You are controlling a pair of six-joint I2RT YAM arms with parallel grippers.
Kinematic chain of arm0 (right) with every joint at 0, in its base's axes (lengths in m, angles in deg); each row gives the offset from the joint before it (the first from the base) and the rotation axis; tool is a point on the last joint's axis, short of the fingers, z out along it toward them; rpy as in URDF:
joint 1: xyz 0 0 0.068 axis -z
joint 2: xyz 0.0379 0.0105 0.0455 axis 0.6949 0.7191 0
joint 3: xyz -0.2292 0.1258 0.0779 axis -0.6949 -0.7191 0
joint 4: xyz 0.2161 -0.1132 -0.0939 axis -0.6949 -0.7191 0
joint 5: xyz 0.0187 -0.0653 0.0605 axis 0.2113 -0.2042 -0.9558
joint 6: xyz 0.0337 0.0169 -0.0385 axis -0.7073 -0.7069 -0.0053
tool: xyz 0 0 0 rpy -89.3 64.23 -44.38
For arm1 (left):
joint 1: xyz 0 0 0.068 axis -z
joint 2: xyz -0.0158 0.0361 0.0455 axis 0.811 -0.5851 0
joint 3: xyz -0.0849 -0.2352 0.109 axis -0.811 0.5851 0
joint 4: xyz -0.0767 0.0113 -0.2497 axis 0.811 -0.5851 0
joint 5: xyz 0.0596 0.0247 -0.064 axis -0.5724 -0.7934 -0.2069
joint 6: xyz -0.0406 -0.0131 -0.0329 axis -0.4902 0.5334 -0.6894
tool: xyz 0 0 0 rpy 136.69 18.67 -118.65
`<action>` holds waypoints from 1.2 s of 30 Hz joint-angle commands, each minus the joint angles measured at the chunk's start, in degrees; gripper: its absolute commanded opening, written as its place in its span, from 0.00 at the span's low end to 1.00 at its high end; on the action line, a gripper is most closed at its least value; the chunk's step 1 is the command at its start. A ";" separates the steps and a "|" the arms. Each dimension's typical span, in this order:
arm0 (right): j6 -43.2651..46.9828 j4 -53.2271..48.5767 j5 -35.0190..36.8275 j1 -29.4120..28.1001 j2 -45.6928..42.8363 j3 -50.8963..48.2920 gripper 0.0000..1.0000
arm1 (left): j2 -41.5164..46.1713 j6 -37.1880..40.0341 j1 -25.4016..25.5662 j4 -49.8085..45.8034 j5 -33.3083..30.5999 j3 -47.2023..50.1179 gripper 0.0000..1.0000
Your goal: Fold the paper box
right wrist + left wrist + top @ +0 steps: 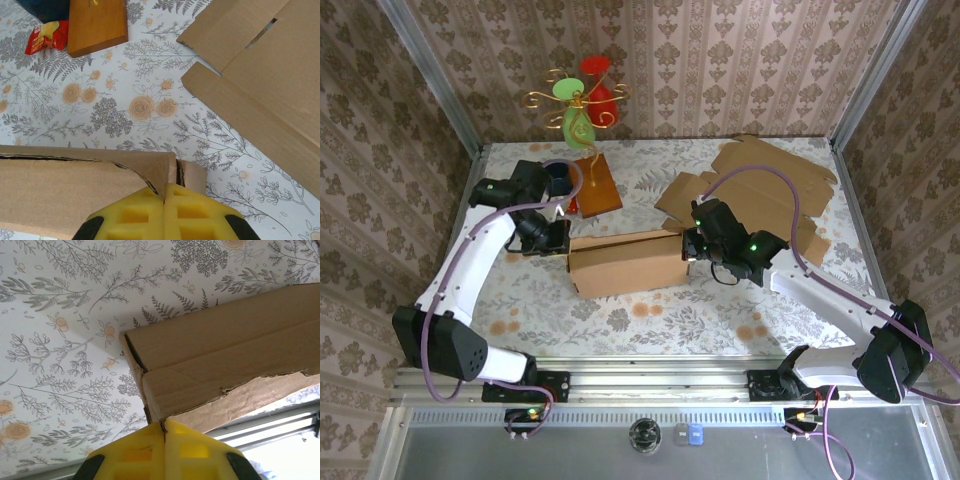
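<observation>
**A:** How do the pincers stand?

**B:** Both are closed tight. The left pincer (164,426) sits at the bottom centre of its wrist view. Its yellow fingers are pressed together, with the tips against an end corner of the long brown cardboard box (625,262). The right pincer (164,189) is closed the same way, with its tips at the flap on the other end. Whether either pair has a card edge nipped between the fingers, I cannot tell.

**A:** And where is the box?

**B:** It lies across the middle of the top view, on the bench (650,320) between the two arms.

**A:** What's around it?

**B:** Flat brown cardboard sheets (760,190) lie in the upper right, just past the right arm. An orange-brown wooden slab (597,185) is at upper centre-left, with a dark blue container (558,178) beside it. A small red packet (45,37) lies near the slab. A gold wire stand with green and red discs (582,100) is above the slab in the frame.

**A:** Is anything hard to make out?

**B:** From above, the arms cover both ends of the box. The blue container is cut off at the top edge of the right wrist view.

**A:** And the surroundings?

**B:** The bench has a pale floral covering. There are damask-papered walls (720,60) on three sides and a metal rail (650,378) along the bottom.
</observation>
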 commanded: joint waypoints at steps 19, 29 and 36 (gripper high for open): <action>0.66 -0.40 -0.17 -0.27 1.24 -2.26 0.00 | 6.66 0.87 -0.49 7.20 3.14 10.94 0.00; 1.96 2.13 -0.07 -0.37 -0.76 -5.82 0.00 | 12.90 0.83 -0.36 12.91 2.15 19.05 0.00; -5.55 -2.23 -0.07 -0.28 -3.20 -3.88 0.30 | 13.73 0.78 -0.18 13.37 1.52 19.55 0.00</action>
